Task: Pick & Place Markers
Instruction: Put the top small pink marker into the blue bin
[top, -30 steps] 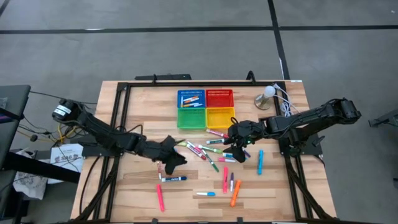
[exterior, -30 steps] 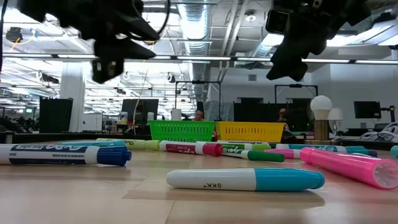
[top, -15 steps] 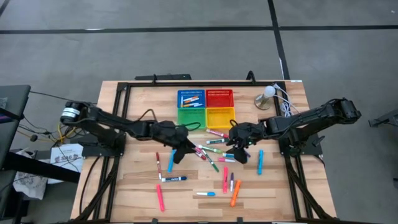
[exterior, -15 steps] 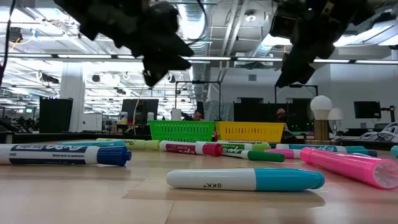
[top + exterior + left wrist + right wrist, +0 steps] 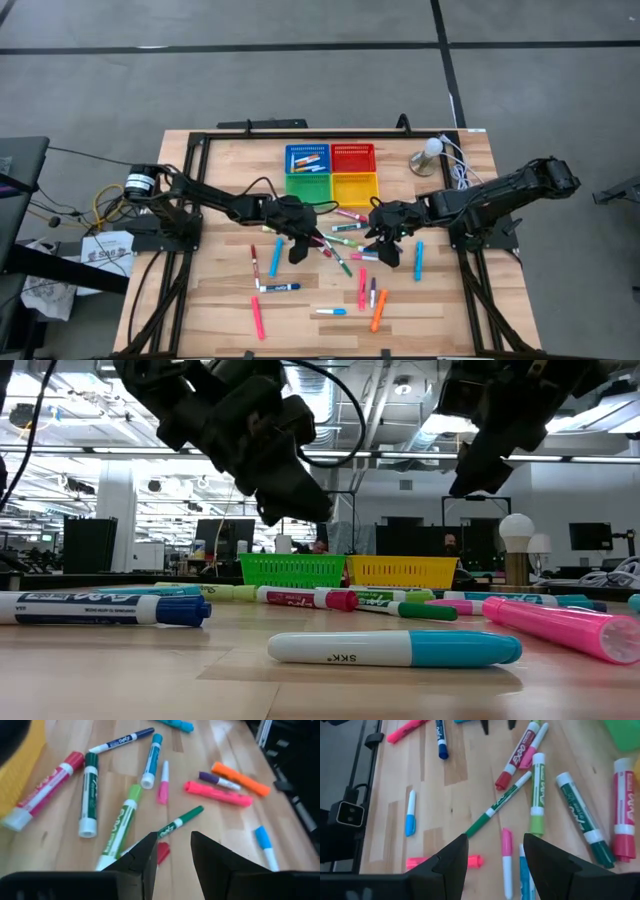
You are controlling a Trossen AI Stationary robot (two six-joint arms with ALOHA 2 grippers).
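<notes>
From above, both arms reach in over the middle of the table (image 5: pixel 200 300), where most of the markers (image 5: pixel 345 240) lie scattered just in front of the four baskets (image 5: pixel 331 174) at the back edge; a few more markers lie nearer the front edge. The left gripper (image 5: pixel 297 250) hangs over the left end of the cluster and the right gripper (image 5: pixel 388 252) over its right end. Level with the table top, both grippers hang clear above the markers, touching none. Past the left wrist, the jaws stand parted and empty, straddling a thin green marker (image 5: pixel 181 821) with a red cap beside it. Past the right wrist, the jaws are spread wider and empty above a pink marker (image 5: pixel 506 855). This looks like the approach before a pick; next, each gripper would need to descend squarely over one marker and close.
</notes>
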